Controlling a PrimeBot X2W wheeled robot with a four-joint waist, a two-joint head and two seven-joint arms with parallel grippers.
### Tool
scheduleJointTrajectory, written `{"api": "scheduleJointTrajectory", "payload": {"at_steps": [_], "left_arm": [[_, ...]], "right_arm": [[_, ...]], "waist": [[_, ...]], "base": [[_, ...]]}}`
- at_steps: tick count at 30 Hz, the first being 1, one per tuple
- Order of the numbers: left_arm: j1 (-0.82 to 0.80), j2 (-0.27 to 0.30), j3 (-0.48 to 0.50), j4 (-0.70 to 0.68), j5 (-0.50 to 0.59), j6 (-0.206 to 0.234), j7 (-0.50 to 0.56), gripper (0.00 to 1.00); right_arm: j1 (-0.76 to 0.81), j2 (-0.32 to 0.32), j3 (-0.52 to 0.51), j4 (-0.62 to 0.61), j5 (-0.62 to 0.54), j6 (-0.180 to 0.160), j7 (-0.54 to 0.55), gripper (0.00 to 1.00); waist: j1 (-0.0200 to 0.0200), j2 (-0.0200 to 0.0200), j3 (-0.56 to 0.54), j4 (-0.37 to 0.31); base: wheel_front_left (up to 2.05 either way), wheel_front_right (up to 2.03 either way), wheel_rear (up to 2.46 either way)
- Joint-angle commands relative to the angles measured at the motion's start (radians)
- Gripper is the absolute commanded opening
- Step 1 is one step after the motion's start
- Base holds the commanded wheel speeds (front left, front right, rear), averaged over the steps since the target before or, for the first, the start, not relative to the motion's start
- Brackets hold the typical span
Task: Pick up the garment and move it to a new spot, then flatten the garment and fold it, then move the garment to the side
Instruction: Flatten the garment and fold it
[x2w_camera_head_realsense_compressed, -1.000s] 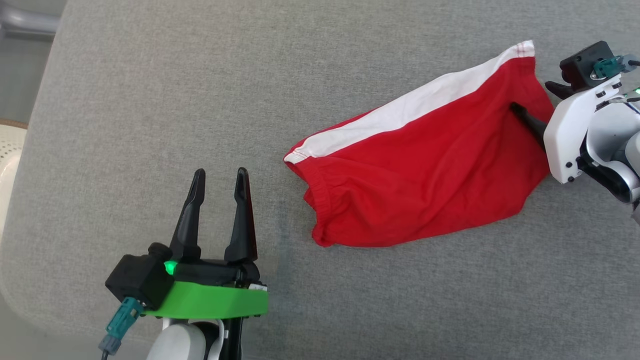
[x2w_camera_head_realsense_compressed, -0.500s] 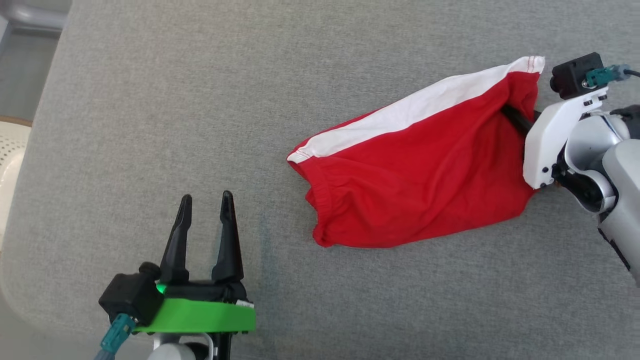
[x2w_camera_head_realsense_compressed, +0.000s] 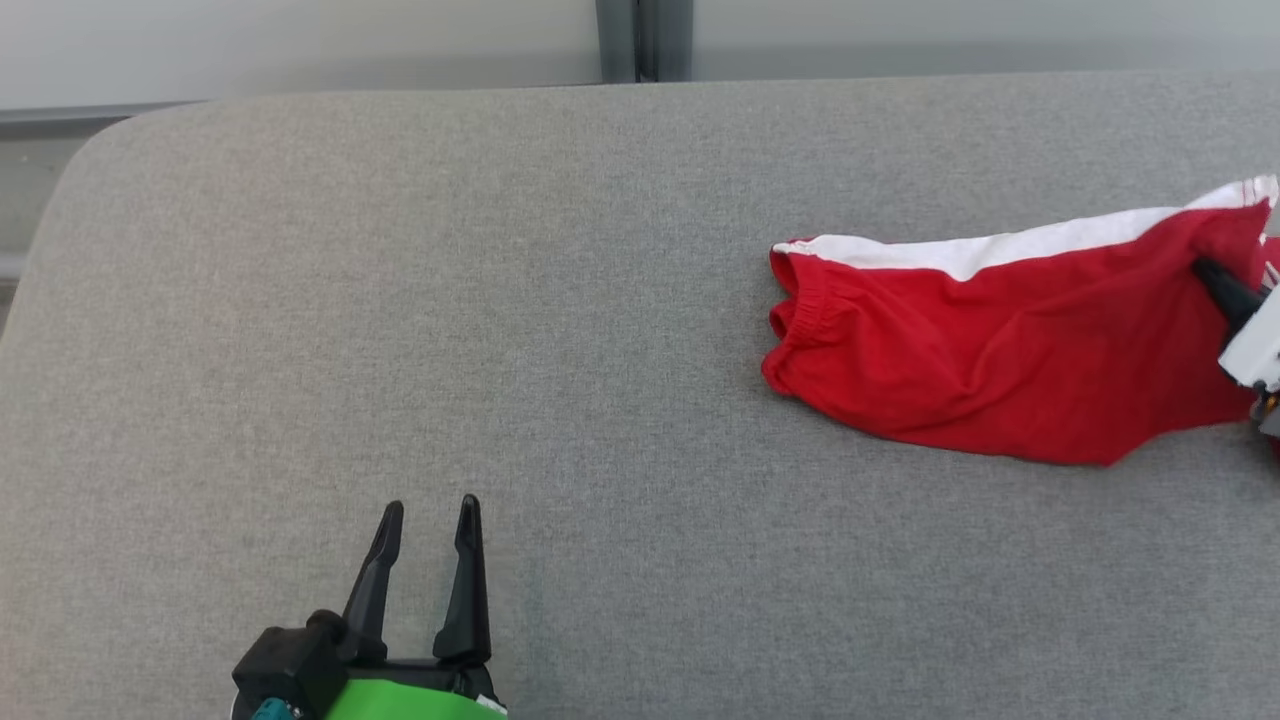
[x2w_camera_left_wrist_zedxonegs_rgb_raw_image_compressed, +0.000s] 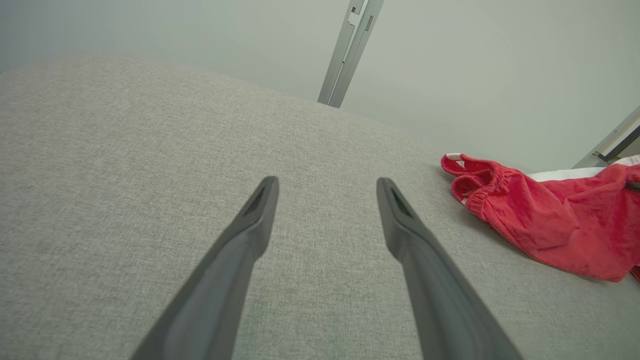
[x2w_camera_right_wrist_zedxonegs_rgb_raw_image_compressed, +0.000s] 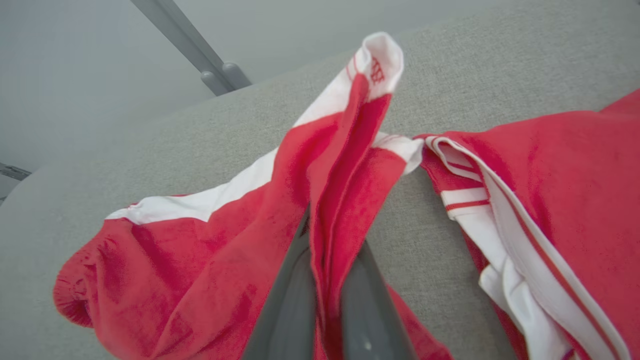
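Right gripper (x2w_camera_right_wrist_zedxonegs_rgb_raw_image_compressed: 330, 235) clamped red, white-striped fabric shorts (x2w_camera_head_realsense_compressed: 1000, 340) at frame's right.
Left gripper (x2w_camera_head_realsense_compressed: 428, 515) hovered, jaws apart, lower left over grey woven pad (x2w_camera_head_realsense_compressed: 500, 300).

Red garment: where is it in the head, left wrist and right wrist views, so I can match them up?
Head view: the red garment lies at the right, mid-height, its right end pinched by the right pincer at the picture's edge.
Left wrist view: at the right edge, mid-height, to the right of the open left pincer.
Right wrist view: centre and lower left, a fold clamped in the right pincer.
Shared landmark: its white stripe.
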Motion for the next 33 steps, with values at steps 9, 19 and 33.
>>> {"api": "scheduleJointTrajectory", "payload": {"at_steps": [9, 19, 33], "left_arm": [[0.021, 0.003, -0.053, 0.008, -0.030, 0.025, 0.000, 1.00], [-0.058, 0.003, -0.151, 0.062, -0.054, 0.023, 0.000, 1.00], [-0.035, 0.003, -0.157, 0.099, -0.091, 0.036, 0.000, 1.00]], "right_arm": [[0.003, 0.255, -0.080, -0.212, -0.013, 0.000, 0.202, 0.00], [-0.106, 0.560, -0.225, -0.015, -0.316, 0.000, 0.143, 0.00], [-0.204, 0.560, 0.016, 0.256, -0.191, 0.000, -0.038, 1.00]], "waist": [[0.0000, -0.0001, -0.059, -0.015], [0.0000, -0.0001, -0.021, 0.060], [0.0000, -0.0001, -0.048, 0.059]], "base": [[0.00, 0.00, 0.00], [0.00, 0.00, 0.00], [0.00, 0.00, 0.00]]}}
